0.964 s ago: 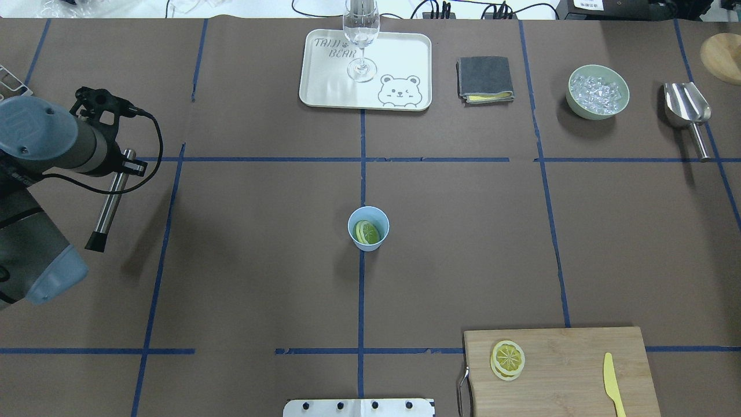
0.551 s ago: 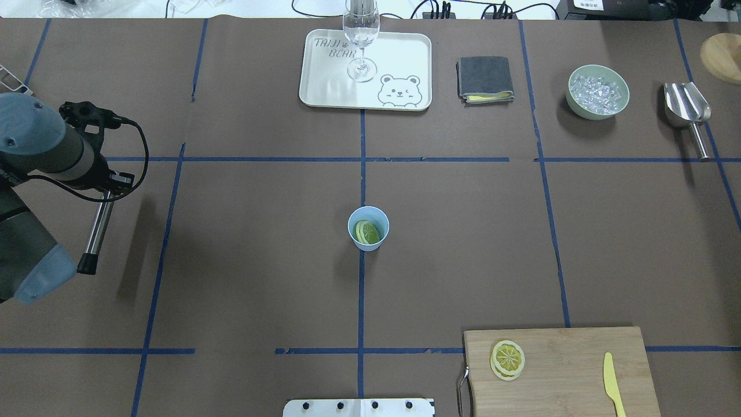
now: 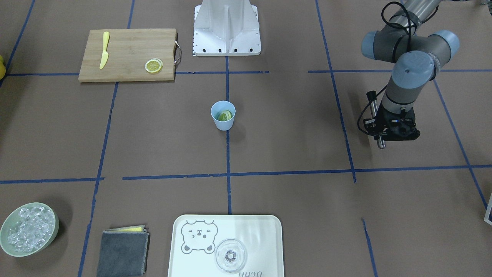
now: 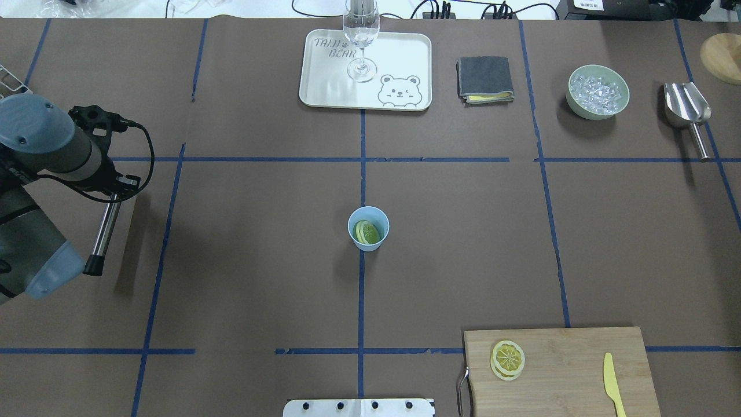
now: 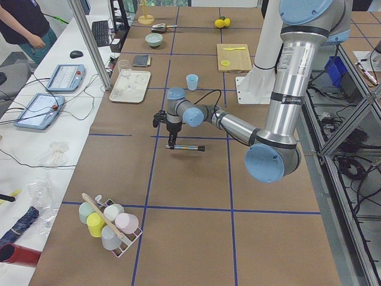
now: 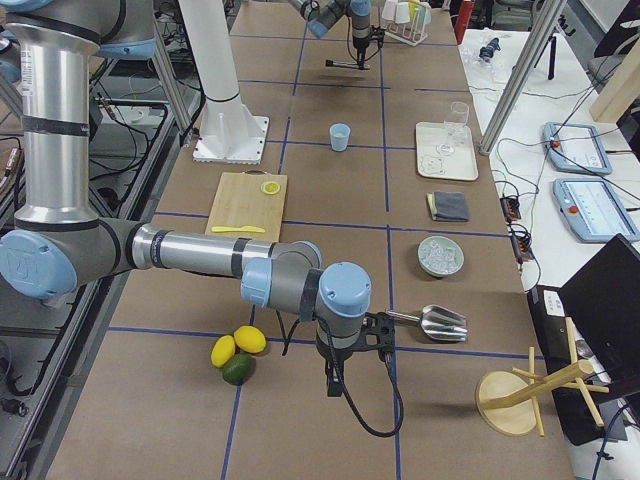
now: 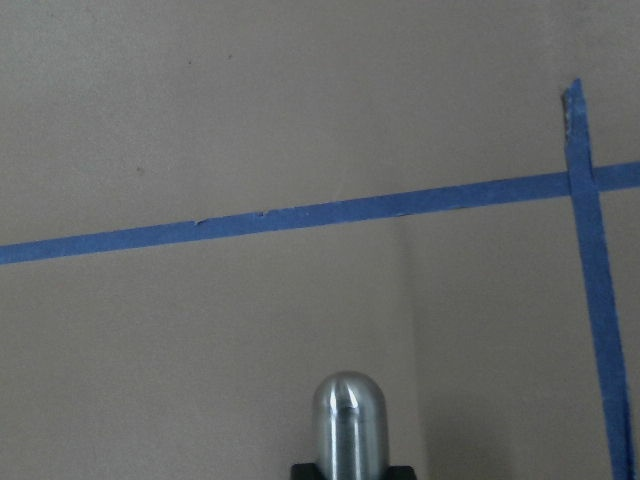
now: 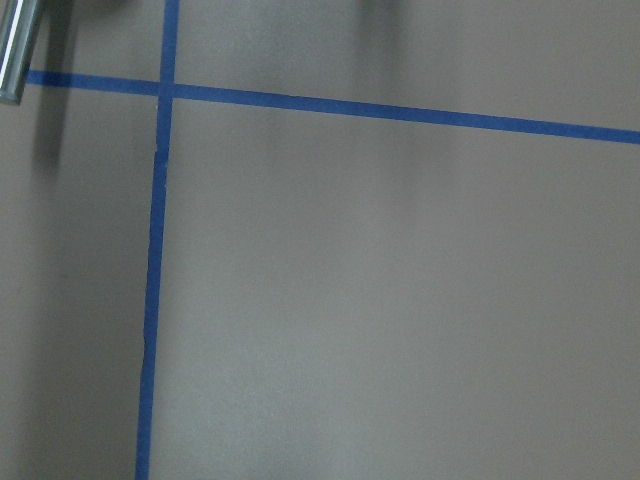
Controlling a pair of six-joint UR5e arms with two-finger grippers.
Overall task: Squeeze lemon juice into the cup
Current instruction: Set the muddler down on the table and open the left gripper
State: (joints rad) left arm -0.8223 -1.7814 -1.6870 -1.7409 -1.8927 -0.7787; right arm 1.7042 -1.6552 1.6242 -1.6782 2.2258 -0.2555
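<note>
1. The cup (image 4: 368,228) stands upright at the middle of the bench (image 4: 463,243), with the lemon (image 4: 367,232) inside it, leaning on the wall.
2. The left tool (image 5: 172,143) is pinching a steel rod (image 5: 186,148). The left side view shows the rod level above the bench, well apart from the cup. The left wrist view shows only its rounded end.
3. The right tool (image 6: 334,384) appears solely in the right side view, near a metal scoop (image 6: 440,322). I cannot tell whether it is spread or pressed together.
</note>
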